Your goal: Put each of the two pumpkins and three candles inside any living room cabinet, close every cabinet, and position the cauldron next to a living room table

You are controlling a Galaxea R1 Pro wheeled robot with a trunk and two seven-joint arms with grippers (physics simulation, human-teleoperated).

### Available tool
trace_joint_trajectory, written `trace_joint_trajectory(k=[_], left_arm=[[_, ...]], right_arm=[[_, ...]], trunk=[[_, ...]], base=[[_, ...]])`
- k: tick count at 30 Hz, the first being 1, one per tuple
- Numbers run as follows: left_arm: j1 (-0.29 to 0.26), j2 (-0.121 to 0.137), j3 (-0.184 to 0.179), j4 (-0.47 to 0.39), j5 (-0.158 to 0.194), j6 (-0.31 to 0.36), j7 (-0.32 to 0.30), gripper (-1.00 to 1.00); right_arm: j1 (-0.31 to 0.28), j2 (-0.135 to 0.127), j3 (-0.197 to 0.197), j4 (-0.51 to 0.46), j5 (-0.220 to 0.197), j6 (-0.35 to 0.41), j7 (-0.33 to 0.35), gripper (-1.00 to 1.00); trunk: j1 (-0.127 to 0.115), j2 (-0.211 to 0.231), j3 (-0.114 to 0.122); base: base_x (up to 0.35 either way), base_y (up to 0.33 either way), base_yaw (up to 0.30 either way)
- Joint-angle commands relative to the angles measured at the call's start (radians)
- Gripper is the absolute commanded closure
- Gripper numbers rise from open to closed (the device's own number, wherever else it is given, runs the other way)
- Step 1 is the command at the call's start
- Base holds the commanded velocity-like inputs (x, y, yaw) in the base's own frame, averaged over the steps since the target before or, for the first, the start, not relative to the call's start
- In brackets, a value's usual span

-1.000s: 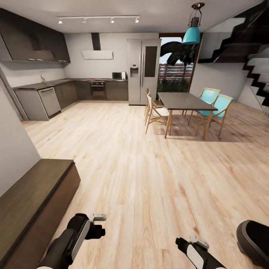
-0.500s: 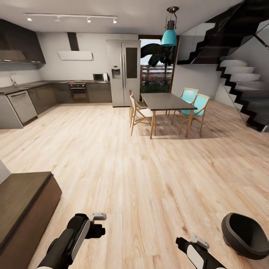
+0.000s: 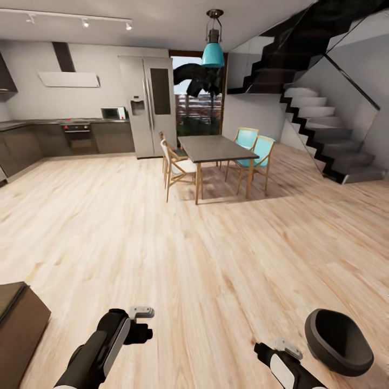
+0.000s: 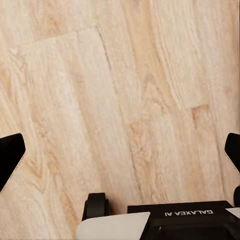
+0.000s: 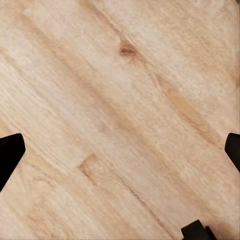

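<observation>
Bright even light; soft shadows under dining table (image 3: 209, 148); wide-angle edge distortion; slightly soft render.

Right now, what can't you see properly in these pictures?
- Dark-brown wooden cabinet: head view, cut off by the left edge, so its doors cannot be judged.
- Matte black bowl-shaped cauldron: head view, its inside is too dark to read.
- Left gripper and right gripper: wrist views, fingertips cut off at the side edges, wood floor between them.

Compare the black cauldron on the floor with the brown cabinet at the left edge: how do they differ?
The cauldron is matte black and rounded with an open mouth; the cabinet is dark-brown, box-shaped and flat-topped. The cauldron shows whole at the robot's right; the cabinet is cut off at its left. Both stand on the wooden floor.
</observation>
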Motion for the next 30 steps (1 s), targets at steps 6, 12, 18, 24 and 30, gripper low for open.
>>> trace_joint_trajectory(k=[6, 12, 18, 24, 30], left_arm=[[0.000, 0.000, 0.000, 0.000, 0.000, 0.000, 0.001, -1.00], [0.000, 0.000, 0.000, 0.000, 0.000, 0.000, 0.001, -1.00], [0.000, 0.000, -0.001, 0.000, 0.000, 0.000, 0.001, -1.00], [0.000, 0.000, -0.001, 0.000, 0.000, 0.000, 0.001, -1.00], [0.000, 0.001, -0.002, 0.000, 0.000, 0.000, 0.000, -1.00]], right_arm=[[0.000, 0.000, 0.000, 0.000, -0.001, 0.000, 0.000, -1.00], [0.001, -0.001, 0.000, 0.007, -0.001, 0.000, 0.000, -1.00], [0.001, -0.001, -0.001, 0.033, 0.000, -0.003, 0.000, -1.00], [0.000, -0.002, -0.002, 0.035, 0.001, -0.003, 0.000, -1.00], [0.000, -0.002, -0.002, 0.035, 0.001, -0.003, 0.000, -1.00]], trunk=[[0.000, 0.000, 0.000], [0.000, 0.000, 0.000], [0.000, 0.000, 0.000], [0.000, 0.000, 0.000], [0.000, 0.000, 0.000]], base=[[0.325, 0.000, -0.289], [0.325, 0.000, -0.290], [0.316, 0.000, -0.290], [0.260, 0.000, -0.290], [0.134, 0.000, -0.290]])
